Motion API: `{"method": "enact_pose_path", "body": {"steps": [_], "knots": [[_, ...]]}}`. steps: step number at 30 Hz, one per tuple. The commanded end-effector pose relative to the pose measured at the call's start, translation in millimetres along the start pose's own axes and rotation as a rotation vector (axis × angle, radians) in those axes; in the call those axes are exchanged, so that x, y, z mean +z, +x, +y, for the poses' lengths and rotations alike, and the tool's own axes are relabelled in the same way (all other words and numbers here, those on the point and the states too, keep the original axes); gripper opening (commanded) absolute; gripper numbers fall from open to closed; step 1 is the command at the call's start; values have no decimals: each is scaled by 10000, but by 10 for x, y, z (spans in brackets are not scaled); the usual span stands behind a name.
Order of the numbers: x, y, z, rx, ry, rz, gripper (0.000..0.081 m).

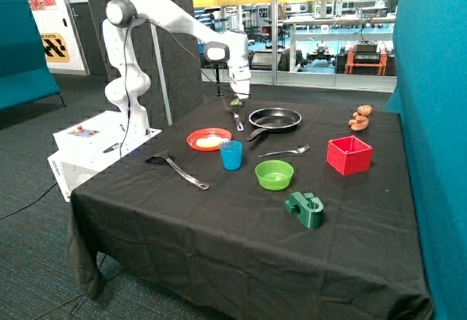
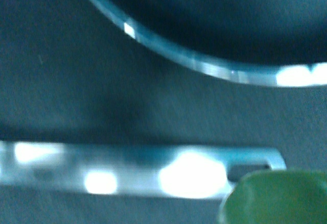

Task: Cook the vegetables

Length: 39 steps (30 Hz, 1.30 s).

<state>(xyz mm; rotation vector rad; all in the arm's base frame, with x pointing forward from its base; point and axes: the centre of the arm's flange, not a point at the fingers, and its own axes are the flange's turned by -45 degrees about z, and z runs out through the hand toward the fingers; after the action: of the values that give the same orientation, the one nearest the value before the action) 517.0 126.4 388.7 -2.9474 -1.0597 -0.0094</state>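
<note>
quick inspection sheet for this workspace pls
surface: table under a black cloth, hanging over the edges
job's things: dark green vegetable at the gripper, above the cloth beside the pan; pale vegetable on the orange plate; pan looks empty
clutter: blue cup, green bowl, red box, green block, bear, spatula, fork, a metal utensil beside the pan
grippers: gripper shut on the green vegetable
cables: black cables down the arm and on the floor
surroundings: teal screens, glass wall, lab benches behind
</note>
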Motion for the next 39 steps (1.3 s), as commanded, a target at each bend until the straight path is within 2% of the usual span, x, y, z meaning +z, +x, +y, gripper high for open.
{"method": "enact_pose_path", "body": {"steps": [1, 9, 13, 19, 31, 39], "knots": [[18, 577, -68, -5, -69, -89, 0], [94, 860, 18, 367, -71, -88, 0], [187, 1046, 65, 678, -72, -87, 0], [293, 1184, 61, 879, -73, -86, 0], [593, 1526, 172, 1968, -77, -82, 0], [608, 1677, 261, 2108, -78, -81, 0]]}}
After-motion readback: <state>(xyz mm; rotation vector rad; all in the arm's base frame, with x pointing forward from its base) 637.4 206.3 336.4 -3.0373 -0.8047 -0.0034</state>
